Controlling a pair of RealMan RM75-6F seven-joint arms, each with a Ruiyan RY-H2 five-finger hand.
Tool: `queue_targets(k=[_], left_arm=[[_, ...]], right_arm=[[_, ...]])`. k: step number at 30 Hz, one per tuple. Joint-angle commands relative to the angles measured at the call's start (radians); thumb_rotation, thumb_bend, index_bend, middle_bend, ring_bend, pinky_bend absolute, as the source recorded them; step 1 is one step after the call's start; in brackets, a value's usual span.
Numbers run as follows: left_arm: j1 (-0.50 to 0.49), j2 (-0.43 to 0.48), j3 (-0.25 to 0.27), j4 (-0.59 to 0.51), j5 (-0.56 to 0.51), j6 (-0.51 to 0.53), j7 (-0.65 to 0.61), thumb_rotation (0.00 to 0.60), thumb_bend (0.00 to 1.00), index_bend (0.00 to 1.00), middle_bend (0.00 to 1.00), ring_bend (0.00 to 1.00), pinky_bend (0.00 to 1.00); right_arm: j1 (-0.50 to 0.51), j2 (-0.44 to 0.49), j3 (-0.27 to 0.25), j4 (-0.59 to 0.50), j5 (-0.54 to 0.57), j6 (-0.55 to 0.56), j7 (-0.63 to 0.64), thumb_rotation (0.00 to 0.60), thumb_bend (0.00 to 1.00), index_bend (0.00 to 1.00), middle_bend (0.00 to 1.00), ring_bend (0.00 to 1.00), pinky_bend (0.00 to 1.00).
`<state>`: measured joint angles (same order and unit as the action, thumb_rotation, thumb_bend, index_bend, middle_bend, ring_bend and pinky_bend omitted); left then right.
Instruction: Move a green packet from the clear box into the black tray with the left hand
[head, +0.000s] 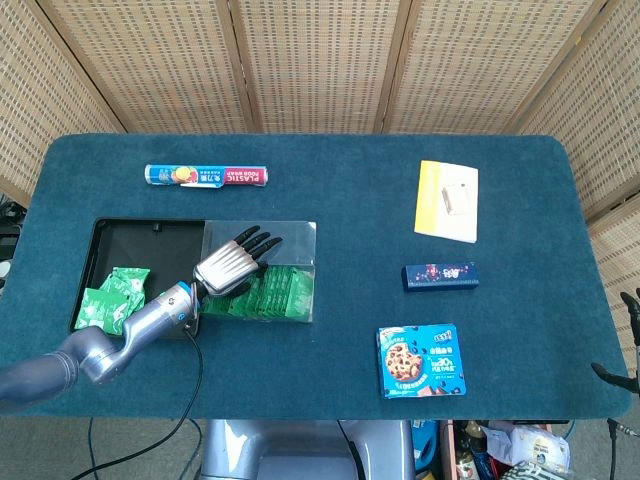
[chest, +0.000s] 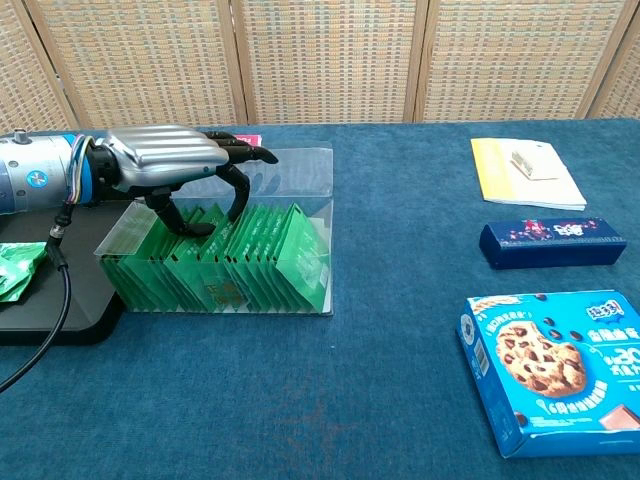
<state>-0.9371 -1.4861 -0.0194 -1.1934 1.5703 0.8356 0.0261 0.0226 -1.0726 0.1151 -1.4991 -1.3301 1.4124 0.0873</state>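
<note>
From the chest view we see what the head view hides: the left hand (chest: 165, 165) hovers over the clear box (chest: 310, 175) with its dark fingers (chest: 240, 195) curled down toward the tops of the green packets (chest: 270, 255), which stand upright in a tight row inside the box. We cannot tell whether a fingertip touches or pinches a packet; no packet is lifted out of the row.

The head view gives us the layout that the chest view cuts off. There the left hand (head: 228, 268) lies over the clear box (head: 300, 235), and the black tray (head: 130, 232) sits touching the box on its left side. We count about three loose green packets in the tray (head: 112, 297), though they overlap and the count is uncertain. The row of green packets (head: 280, 295) in the box is too dense to count in either view.

Only the head view shows all of one plastic wrap roll (head: 208, 175), lying behind the clear box. Well to the right of the box we count one yellow booklet (head: 446, 200), one dark blue box (head: 440, 275) and one cookie box (head: 420, 360); the chest view shows these three too. The tabletop (head: 340, 180) is covered in dark blue cloth.

The right hand appears only in the head view, partly, at the right edge.
</note>
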Motion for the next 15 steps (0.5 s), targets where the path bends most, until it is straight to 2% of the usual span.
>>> queue_targets(k=[1, 6, 10, 15], left_arm=[[-0.001, -0.003, -0.001, 0.003, -0.002, -0.001, 0.0, 0.6, 0.4, 0.47, 0.0, 0.0, 0.0], [-0.005, -0.009, -0.004, 0.006, -0.005, -0.002, -0.002, 0.6, 0.4, 0.49, 0.0, 0.0, 0.0], [-0.008, -0.013, -0.007, 0.009, -0.009, -0.002, 0.0, 0.6, 0.41, 0.57, 0.0, 0.0, 0.0], [-0.011, -0.017, -0.007, 0.012, -0.012, -0.006, 0.004, 0.6, 0.41, 0.57, 0.0, 0.0, 0.0]], right_arm=[[0.0, 0.0, 0.0, 0.001, 0.0, -0.001, 0.001, 0.6, 0.0, 0.0, 0.0, 0.0, 0.0], [0.001, 0.0, 0.0, 0.001, 0.001, -0.004, 0.003, 0.6, 0.0, 0.0, 0.0, 0.0, 0.0], [0.001, 0.0, 0.0, 0.003, 0.001, -0.005, 0.004, 0.6, 0.0, 0.0, 0.0, 0.0, 0.0], [0.001, 0.001, 0.001, 0.003, 0.003, -0.005, 0.008, 0.6, 0.0, 0.0, 0.0, 0.0, 0.0]])
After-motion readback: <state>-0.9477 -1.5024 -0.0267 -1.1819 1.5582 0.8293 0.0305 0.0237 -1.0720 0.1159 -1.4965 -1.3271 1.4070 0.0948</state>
